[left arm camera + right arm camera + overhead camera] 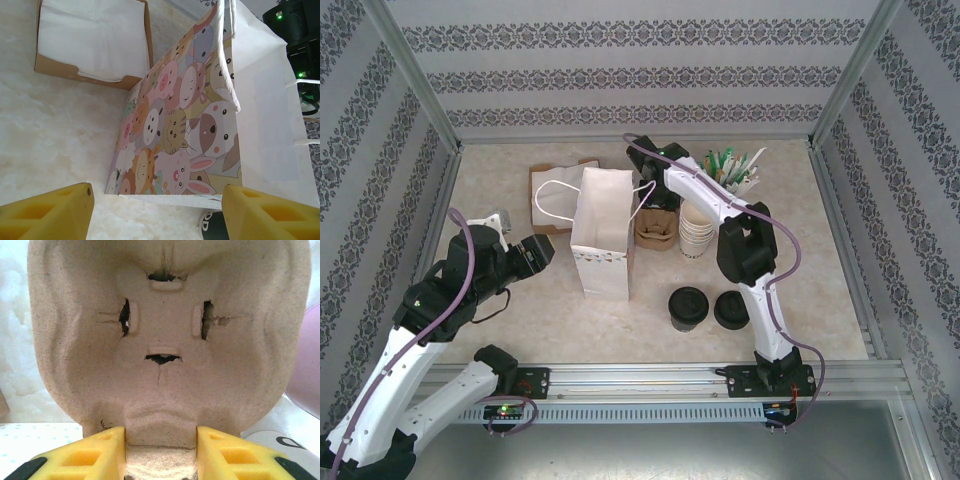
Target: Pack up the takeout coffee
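The takeout coffee [688, 307], a short cup under a round black lid, stands on the table in front of the white paper bag [600, 240]; a dark lettered edge of it [216, 227] peeks past the bag's base. The bag [200, 115] stands upright, its cartoon-animal side facing my left gripper [157, 200]. That gripper [542, 252] is open just left of the bag, with nothing between its fingers. My right gripper [653, 200] reaches down to the right of the bag. There the right gripper [161, 432] is shut on a ridge of a brown pulp cup carrier [165, 340].
A squat black stack of lids [731, 310] sits right of the coffee. A stack of lidless cream cups [697, 232] and the carrier pile [657, 230] stand to the right of the bag. A napkin box [95, 40] lies at the back left and a holder of sticks [735, 168] at the back right.
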You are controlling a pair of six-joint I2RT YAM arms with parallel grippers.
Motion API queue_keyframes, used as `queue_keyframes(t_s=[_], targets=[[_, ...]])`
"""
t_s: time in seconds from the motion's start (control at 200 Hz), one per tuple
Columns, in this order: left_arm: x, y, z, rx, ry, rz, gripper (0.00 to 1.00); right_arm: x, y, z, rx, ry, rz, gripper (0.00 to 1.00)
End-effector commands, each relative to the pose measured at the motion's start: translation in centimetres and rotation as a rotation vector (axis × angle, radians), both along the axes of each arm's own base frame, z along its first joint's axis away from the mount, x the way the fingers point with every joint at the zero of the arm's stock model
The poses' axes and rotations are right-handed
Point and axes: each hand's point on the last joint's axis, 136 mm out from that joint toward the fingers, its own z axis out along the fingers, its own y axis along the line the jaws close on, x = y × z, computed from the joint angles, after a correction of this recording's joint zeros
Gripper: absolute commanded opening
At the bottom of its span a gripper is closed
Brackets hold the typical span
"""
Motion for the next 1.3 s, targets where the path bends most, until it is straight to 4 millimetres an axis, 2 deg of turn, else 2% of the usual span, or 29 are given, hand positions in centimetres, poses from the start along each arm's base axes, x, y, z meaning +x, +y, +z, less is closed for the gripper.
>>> queue_keyframes(t_s=[0.0,0.315,0.5,0.649,0.859,0.934,1.024,1.194,1.294], targets=[[0.0,0.2,1.0,-0.031,-0.032,0.018,0.7,0.1,0.0,4.2,0.026,-0.098,-0.014,0.39],[-0.9,1.2,2.8,-0.035,-0.1,0.033,0.7,0.2,0.3,7.9,0.084,-0.177,-0.013,0.38],[-2.1,3.9,3.7,0.011,-0.156,0.126,0.69,0.4,0.6,11.2,0.116,-0.262,0.008,0.38],[-3.2,6.5,3.5,0.043,-0.177,0.239,0.58,0.5,0.5,14.6,0.102,-0.354,0.03,0.38],[-3.5,7.9,0.5,0.073,-0.11,0.323,0.53,0.9,-0.7,18.0,0.061,-0.452,0.034,0.38],[-3.2,7.7,-0.9,0.074,-0.081,0.329,0.52,1.0,-1.4,18.8,0.031,-0.48,0.036,0.38],[-2.4,6.8,-2.8,0.058,-0.044,0.316,0.51,1.1,-2.0,19.9,0.005,-0.51,0.04,0.38],[-0.3,3.6,-6.7,-0.001,0.041,0.236,0.51,0.8,-3.0,22.7,-0.026,-0.576,0.055,0.38],[0.8,2.5,-8.6,-0.027,0.074,0.224,0.52,0.4,-3.7,24.5,-0.038,-0.617,0.061,0.38]])
